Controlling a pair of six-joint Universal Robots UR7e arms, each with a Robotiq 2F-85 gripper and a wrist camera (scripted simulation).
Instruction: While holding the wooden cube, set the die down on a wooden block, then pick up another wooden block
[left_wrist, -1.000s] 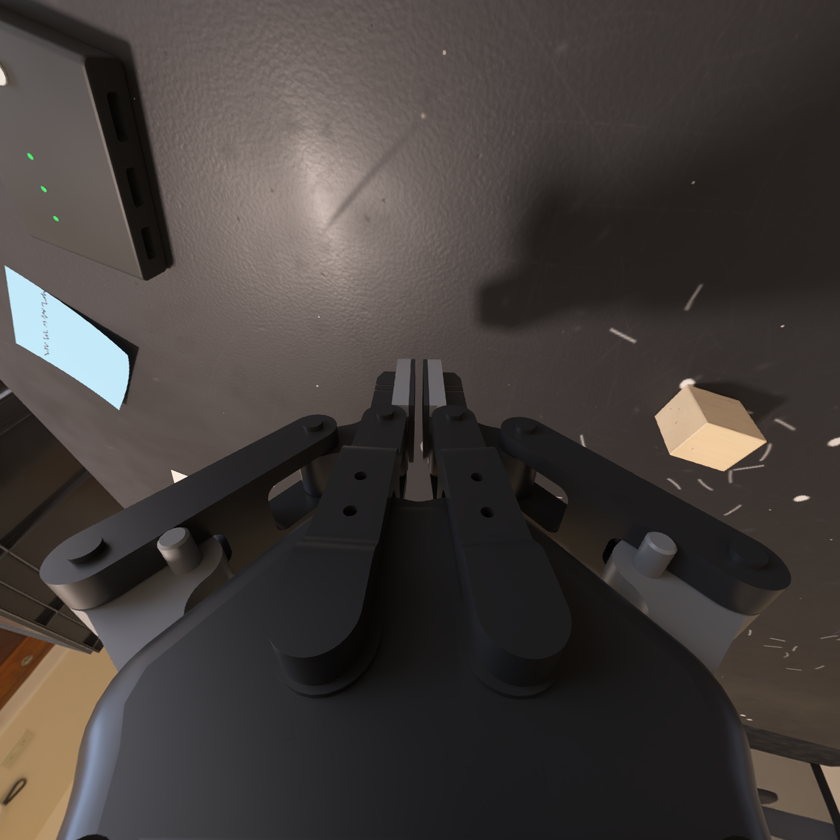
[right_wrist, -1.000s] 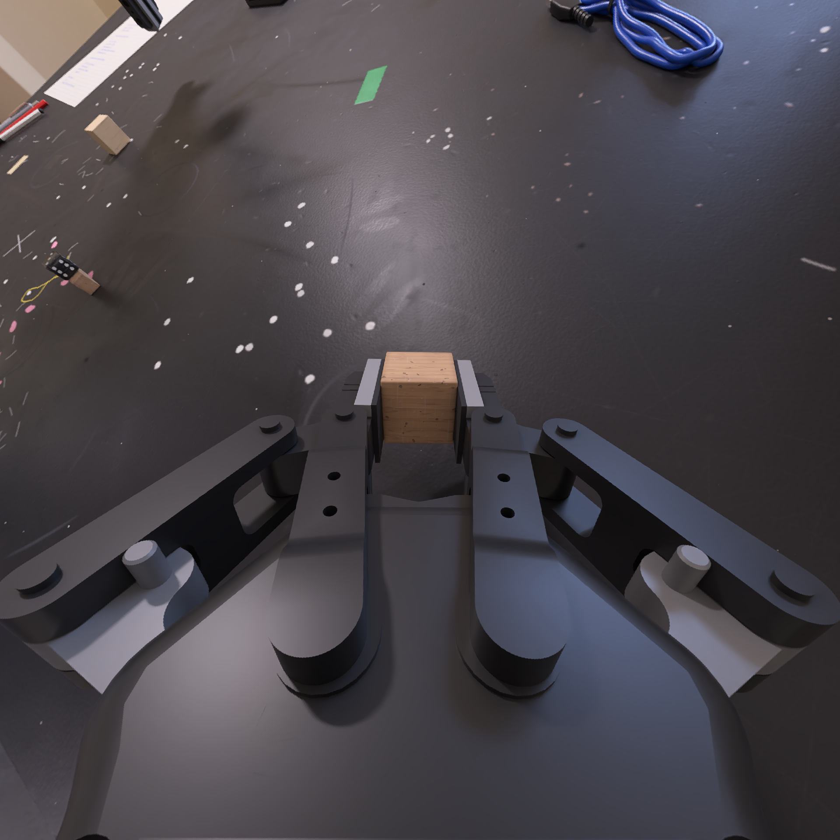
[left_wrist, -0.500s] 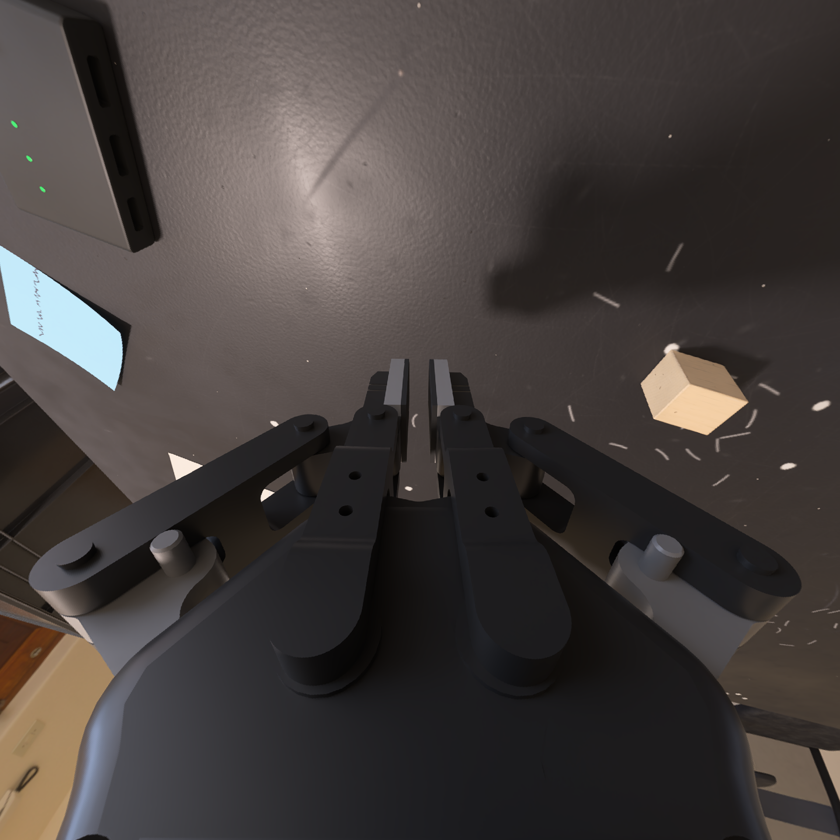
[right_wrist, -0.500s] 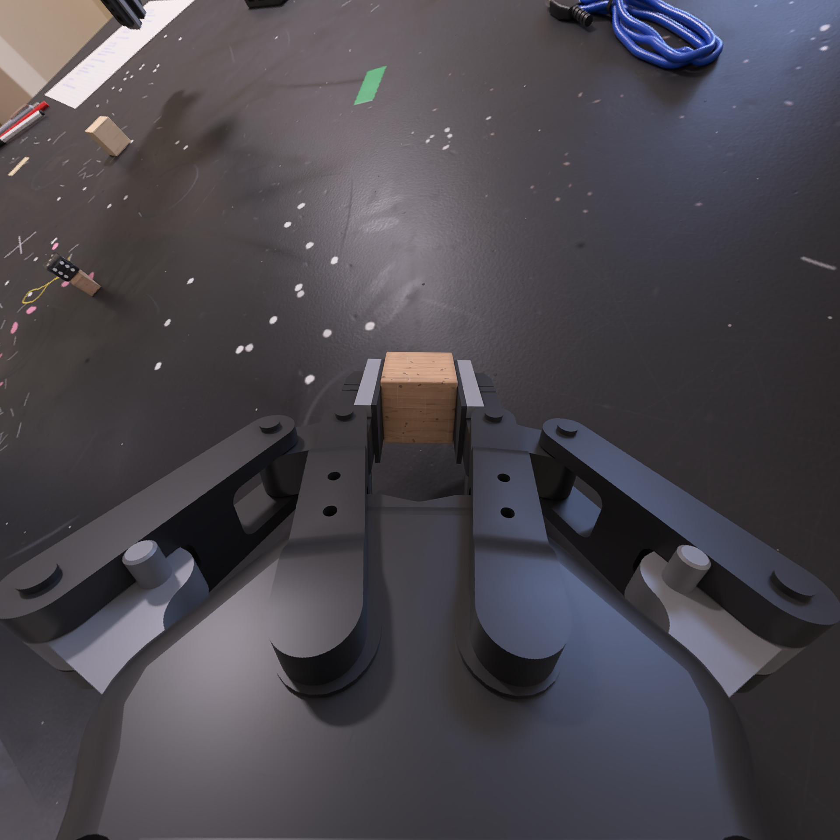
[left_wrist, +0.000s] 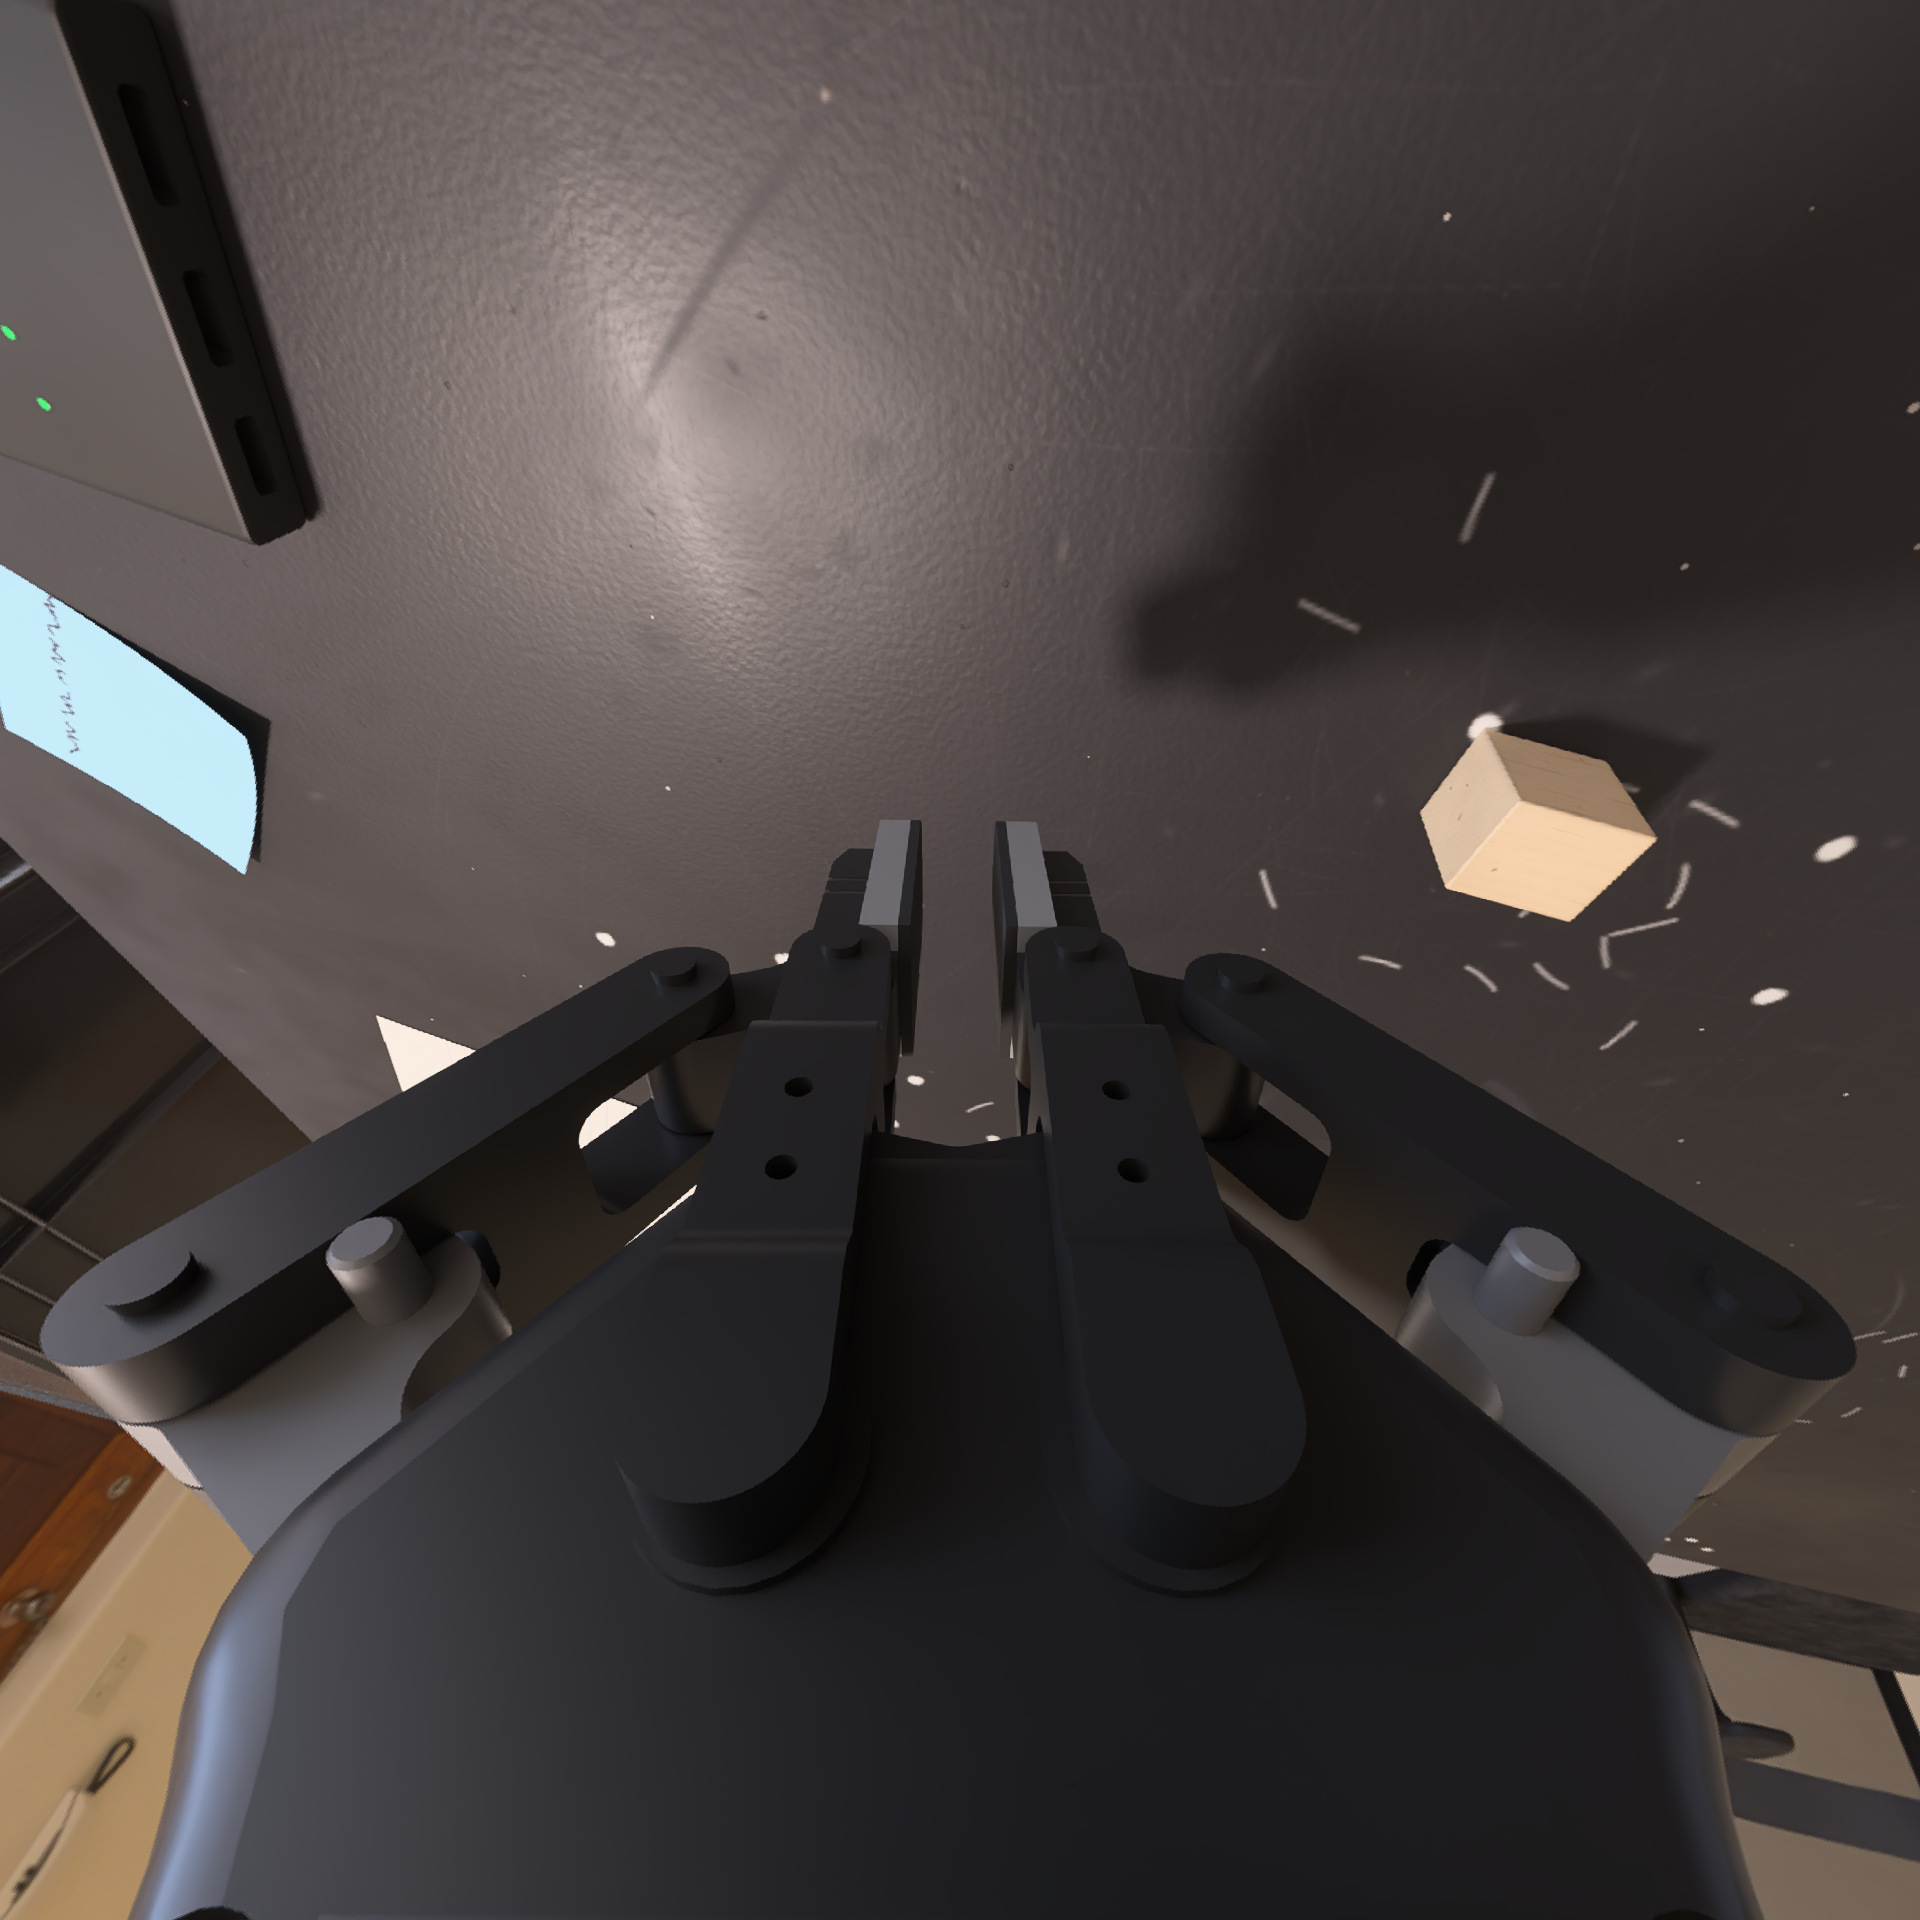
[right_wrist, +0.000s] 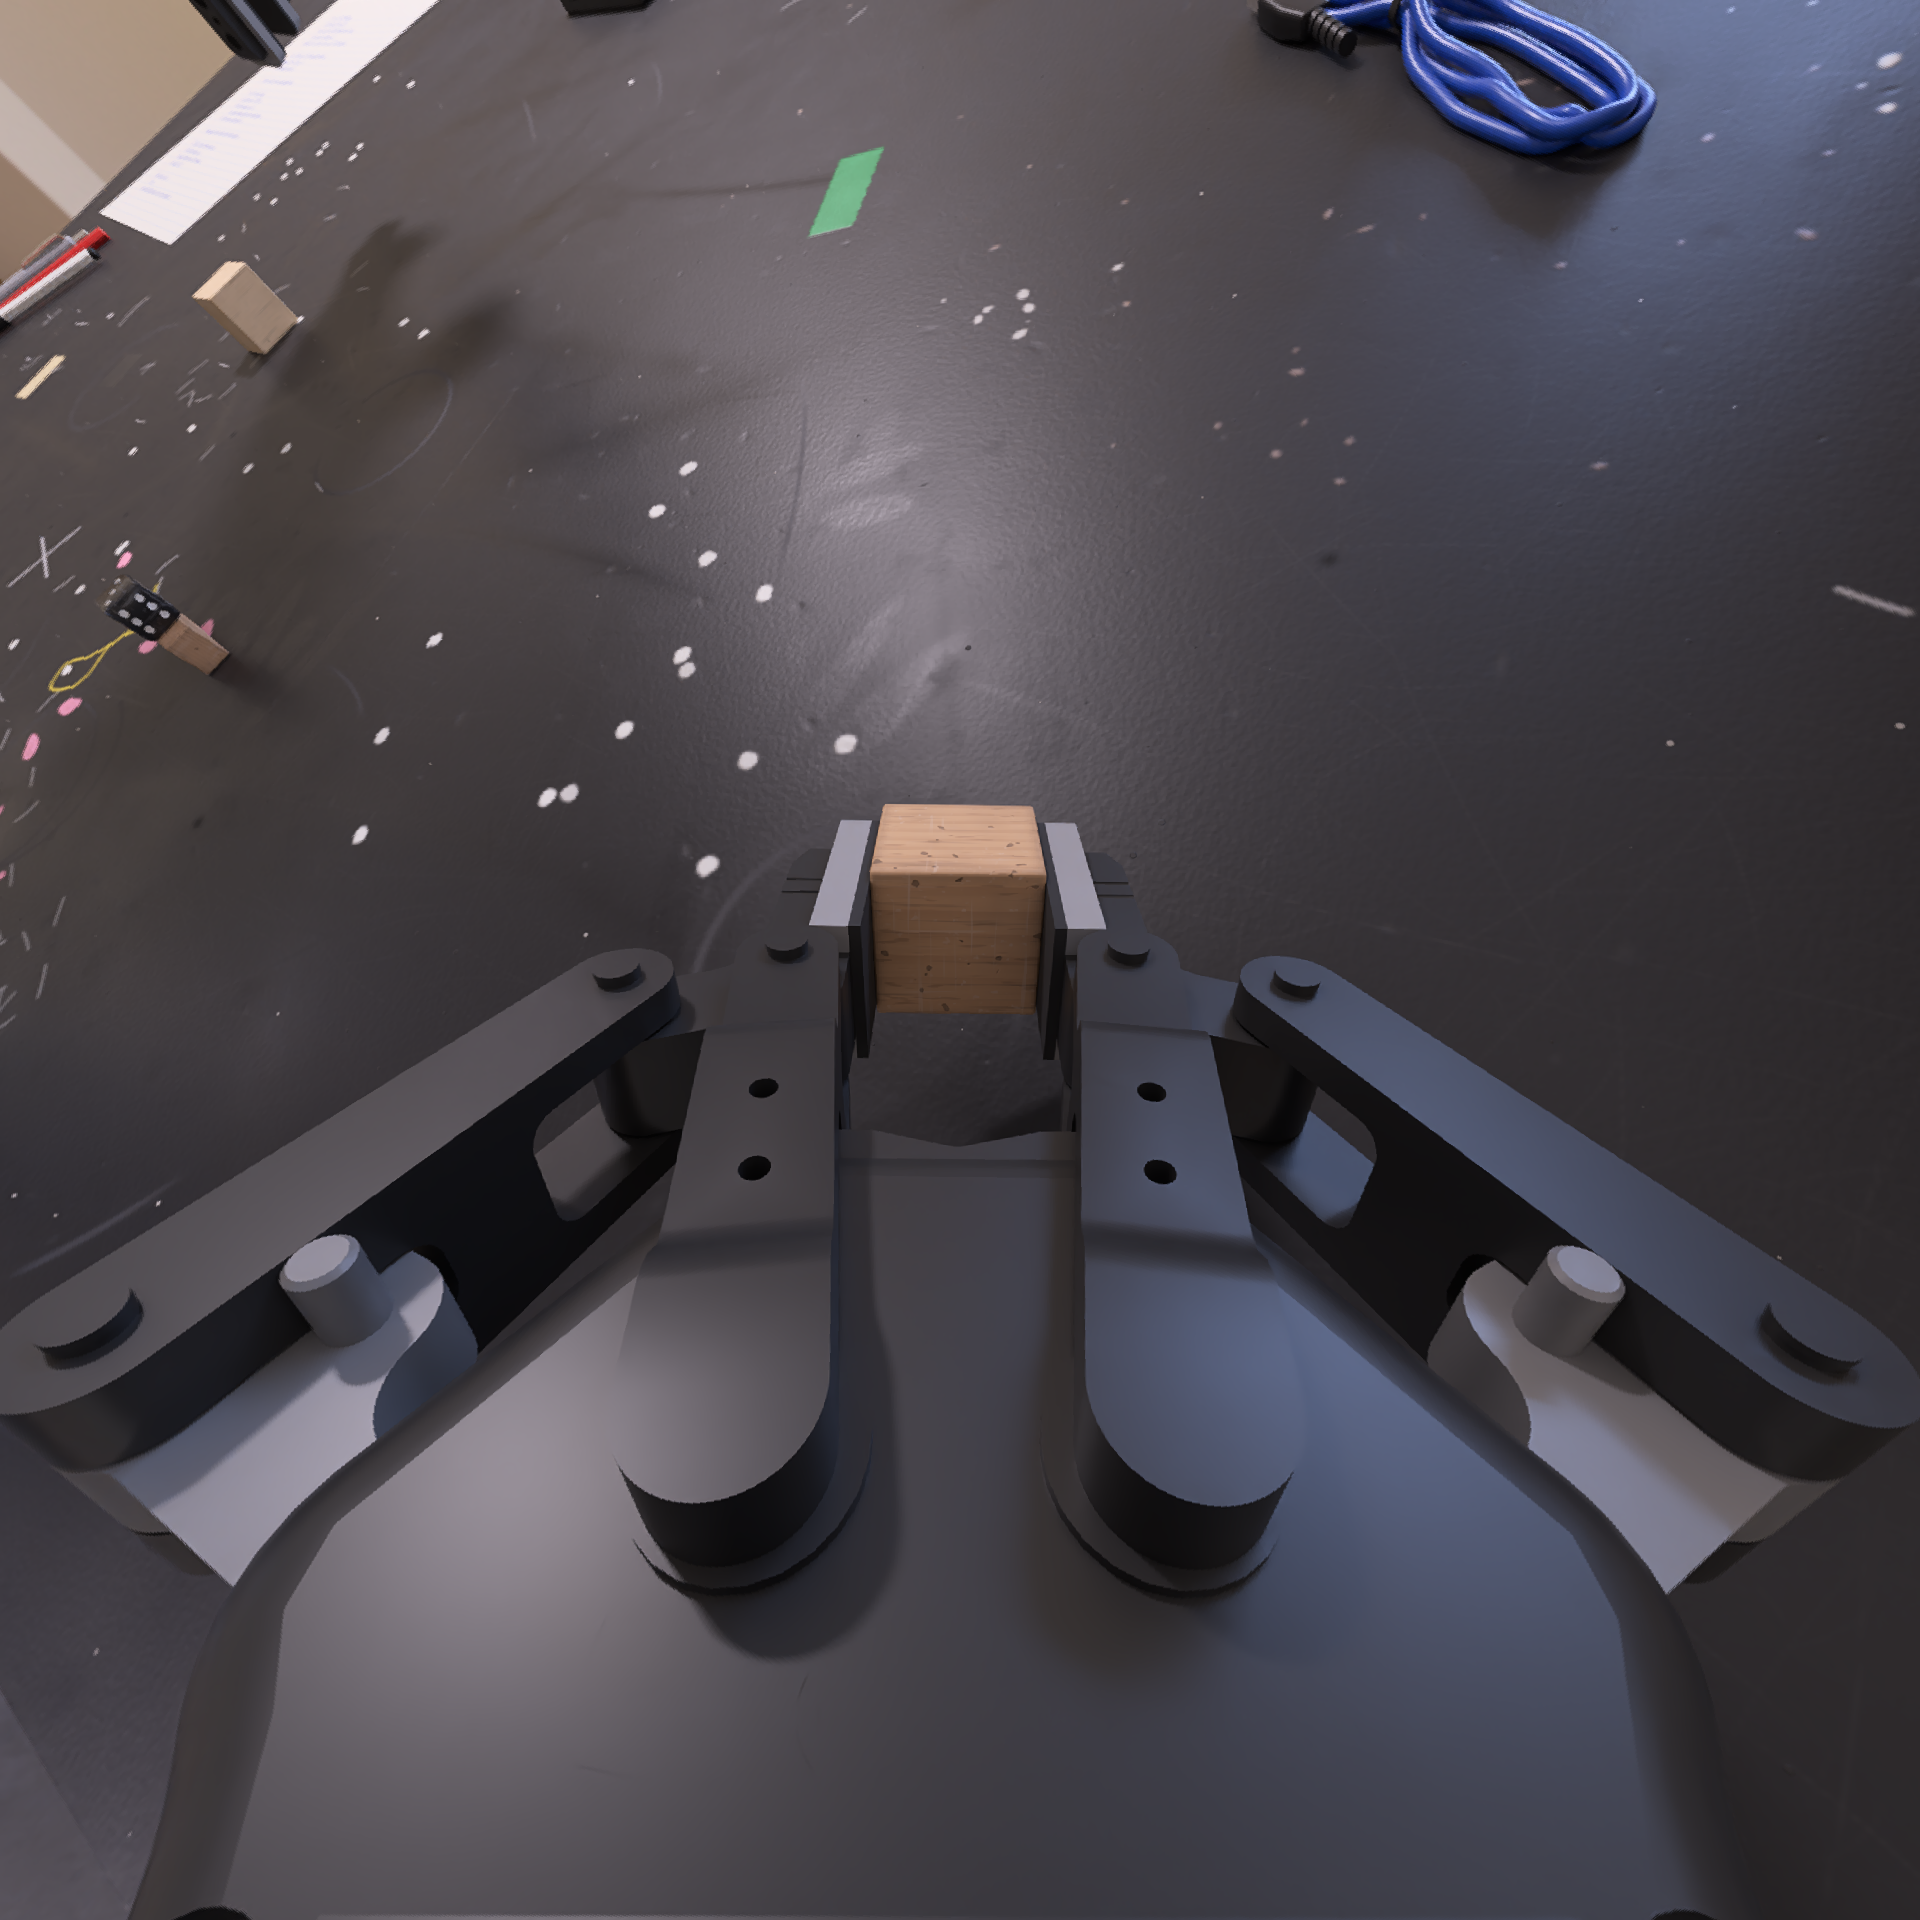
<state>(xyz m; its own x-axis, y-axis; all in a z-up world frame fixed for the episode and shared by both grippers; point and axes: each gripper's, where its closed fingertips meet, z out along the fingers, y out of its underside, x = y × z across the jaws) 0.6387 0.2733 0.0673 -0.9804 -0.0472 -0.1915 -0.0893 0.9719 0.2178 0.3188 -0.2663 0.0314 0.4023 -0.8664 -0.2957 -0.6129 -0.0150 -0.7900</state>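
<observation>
My right gripper (right_wrist: 956, 864) is shut on a brown wooden cube (right_wrist: 956, 920) and holds it above the dark table. Far to the left in the right wrist view, a black die (right_wrist: 142, 610) rests on a small wooden block (right_wrist: 200, 648). A pale wooden block (right_wrist: 244, 307) lies farther back left. The same pale block (left_wrist: 1532, 836) shows in the left wrist view, to the right of and beyond my left gripper (left_wrist: 957, 864). The left gripper is empty, with its jaws a small gap apart, above the table.
A grey box with green lights (left_wrist: 114, 260) and a light blue note (left_wrist: 135, 727) lie left of the left gripper, near the table edge. A blue cable (right_wrist: 1517, 83), a green tape strip (right_wrist: 847, 190), a white sheet (right_wrist: 260, 114) and pens (right_wrist: 52, 272) lie at the far side.
The left gripper's jaws have parted from shut to a small gap, and it has shifted so the pale block sits higher in its view. The right gripper has not moved.
</observation>
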